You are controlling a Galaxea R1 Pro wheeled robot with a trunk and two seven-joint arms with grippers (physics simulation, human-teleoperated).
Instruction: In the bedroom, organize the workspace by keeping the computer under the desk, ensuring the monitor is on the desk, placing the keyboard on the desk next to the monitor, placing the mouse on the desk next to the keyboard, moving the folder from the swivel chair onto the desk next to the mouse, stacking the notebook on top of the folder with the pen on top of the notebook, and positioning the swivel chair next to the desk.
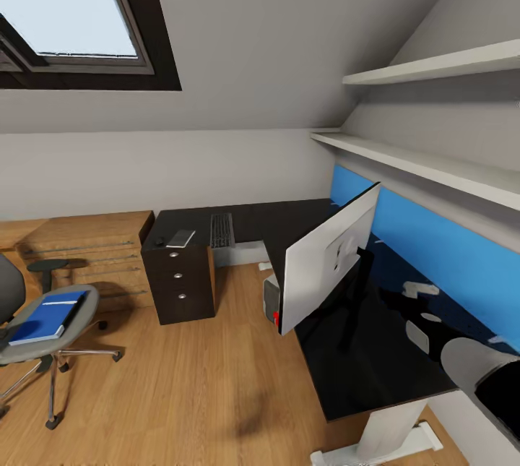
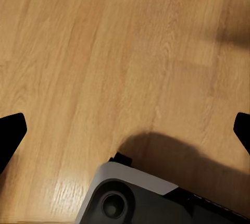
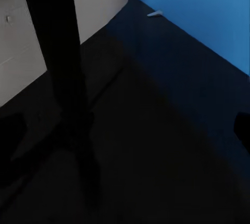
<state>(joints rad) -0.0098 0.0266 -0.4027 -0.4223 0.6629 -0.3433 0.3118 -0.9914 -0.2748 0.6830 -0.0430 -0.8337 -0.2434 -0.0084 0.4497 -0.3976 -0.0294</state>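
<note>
The desk [image 1: 253,219] is L-shaped with a glossy black top. The monitor [image 1: 328,260] stands on its right wing, white back toward me. On the far wing lie the keyboard [image 1: 222,230], a small flat grey notebook [image 1: 180,238] and a small dark mouse [image 1: 159,242]. The grey computer [image 1: 271,298] sits under the desk. At the left, the swivel chair [image 1: 79,321] carries the blue folder [image 1: 49,316] with a thin white stick like the pen [image 1: 61,301] across it. My right gripper [image 3: 125,130] is open above the desk top [image 3: 172,120] beside the monitor's black stand [image 3: 67,94]. My left gripper [image 2: 125,130] hangs open over the floor.
A black three-drawer unit [image 1: 180,285] closes the desk's far end, with a wooden dresser [image 1: 94,249] beside it. Two white shelves [image 1: 433,162] run above the blue back panel [image 1: 433,235]. Plank floor [image 1: 188,379] spreads between chair and desk. My base [image 2: 130,198] is below the left gripper.
</note>
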